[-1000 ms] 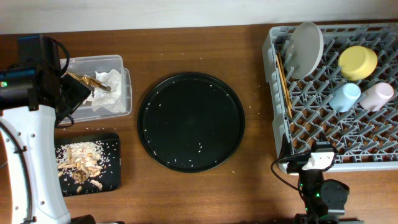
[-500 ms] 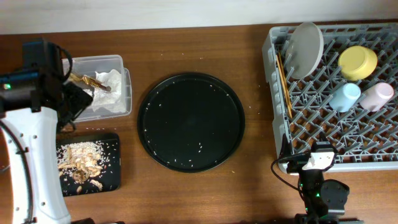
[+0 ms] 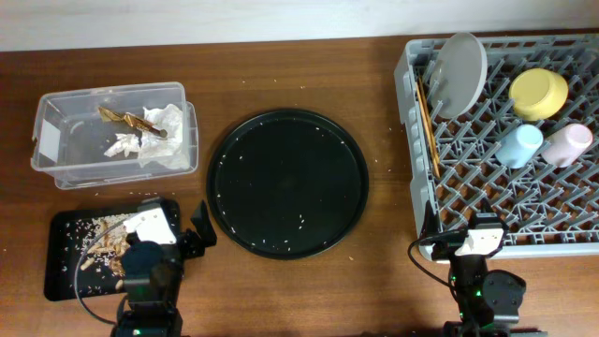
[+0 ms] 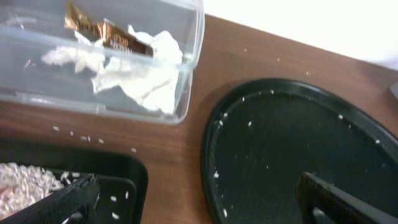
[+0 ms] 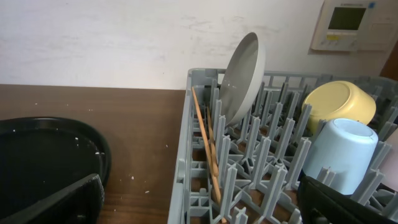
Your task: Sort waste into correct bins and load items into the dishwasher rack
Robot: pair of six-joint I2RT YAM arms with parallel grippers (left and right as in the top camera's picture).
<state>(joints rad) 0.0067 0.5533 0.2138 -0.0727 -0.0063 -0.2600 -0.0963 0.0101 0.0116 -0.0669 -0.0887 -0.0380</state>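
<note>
Everything's pretty much in place here. The clear rectangular plastic tub [image 3: 47, 140] sits at the far left of the wooden surface [image 3: 281, 75], with crumpled white paper napkins [image 3: 164, 140] and a brownish wrapper scrap [image 3: 126, 120] inside it. Just in front of it is the shallow black rectangular tray [image 3: 65, 229], holding beige nut-like scraps and crumbs [image 3: 101, 245]. The left arm [image 3: 150, 271] hangs over that tray's right end, and the wrist view shows its jaws wide apart with nothing between them.

In the middle there's a large round black tray [image 3: 286, 183] with only a few pale crumbs on it.

The big grey pegged dishwasher rack [image 3: 468, 201] on the right has the grey round plate [image 3: 461, 73] standing on edge at the back. The thin wooden chopsticks [image 3: 428, 122] lie along its left wall. The yellow bowl [image 3: 538, 94] is tipped on its side, with the small light-blue cup [image 3: 518, 145] and small pink cup [image 3: 567, 143] side by side just in front of it. The right arm [image 3: 482, 271] sits at the rack's near edge, jaws also spread apart and empty.
</note>
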